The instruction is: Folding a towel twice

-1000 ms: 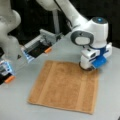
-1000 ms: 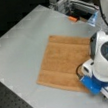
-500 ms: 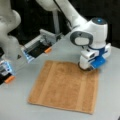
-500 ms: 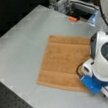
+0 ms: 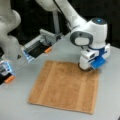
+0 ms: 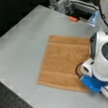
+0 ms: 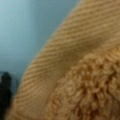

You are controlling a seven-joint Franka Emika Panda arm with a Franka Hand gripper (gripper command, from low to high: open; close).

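One towel (image 7: pixel 75 75) fills the wrist view, its ribbed hem and terry loops seen very close. In both front views one towel (image 5: pixel 65 86) (image 6: pixel 63 62) is seen lying flat and unfolded on the grey table (image 5: pixel 15 105). One gripper (image 5: pixel 86 67) (image 6: pixel 80 71) is pressed down at the towel's corner, at 1 o'clock in a front view; whether it is open or closed cannot be told. The arm is bent steeply downward. Behind, two orange tabs (image 5: pixel 48 50) (image 5: pixel 9 79) are seen.
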